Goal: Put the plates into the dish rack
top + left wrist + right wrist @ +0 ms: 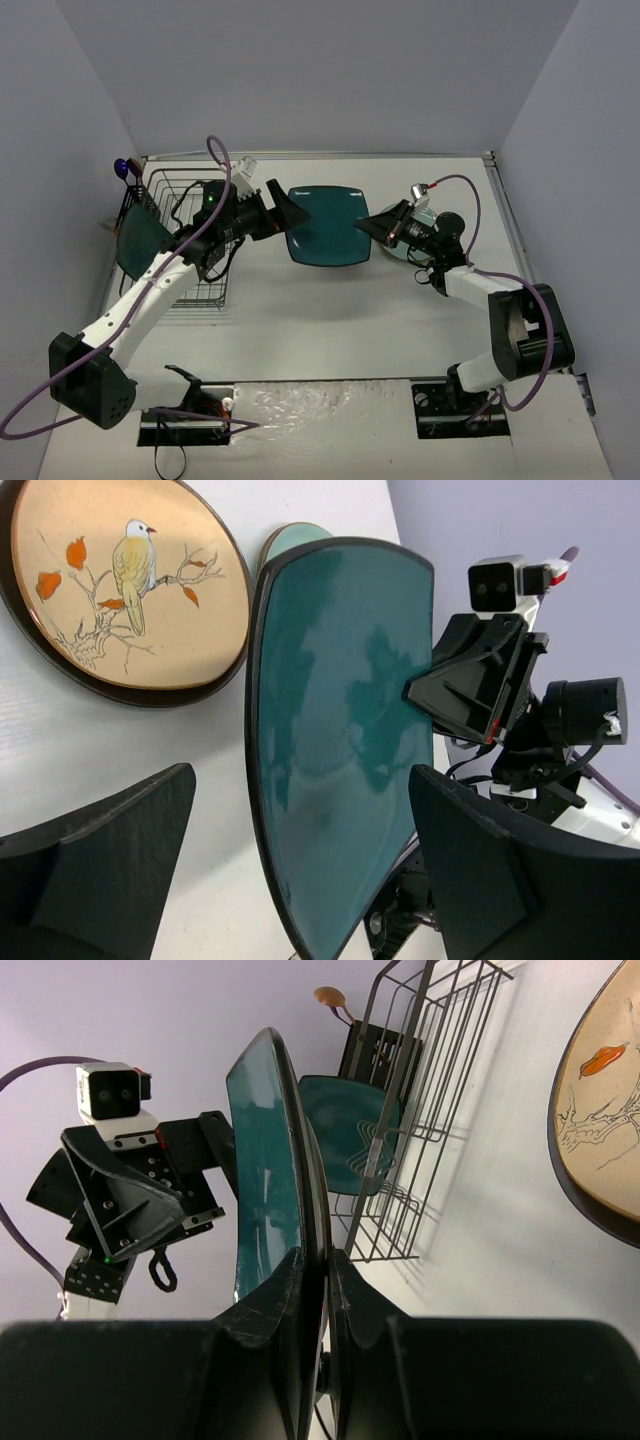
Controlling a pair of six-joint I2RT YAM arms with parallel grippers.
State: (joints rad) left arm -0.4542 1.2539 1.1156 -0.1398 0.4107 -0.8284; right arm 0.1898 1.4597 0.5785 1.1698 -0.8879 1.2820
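My right gripper (372, 226) is shut on the right rim of a dark teal rounded-square plate (326, 227) and holds it in the air at mid-table. The right wrist view shows the jaws (318, 1285) pinching its edge (262, 1160). My left gripper (288, 211) is open at the plate's left edge. In the left wrist view its fingers (100, 870) straddle the plate (340, 730) without touching it. A second teal plate (140, 240) stands in the black wire dish rack (190, 285) at the left. A brown-rimmed cream floral plate (120, 580) and a pale mint plate (400, 250) lie on the table.
The rack's black caddy (375, 1050) holds a utensil at its far side. A blue object (122, 167) sits at the rack's back corner. Grey walls close in the table on both sides and at the back.
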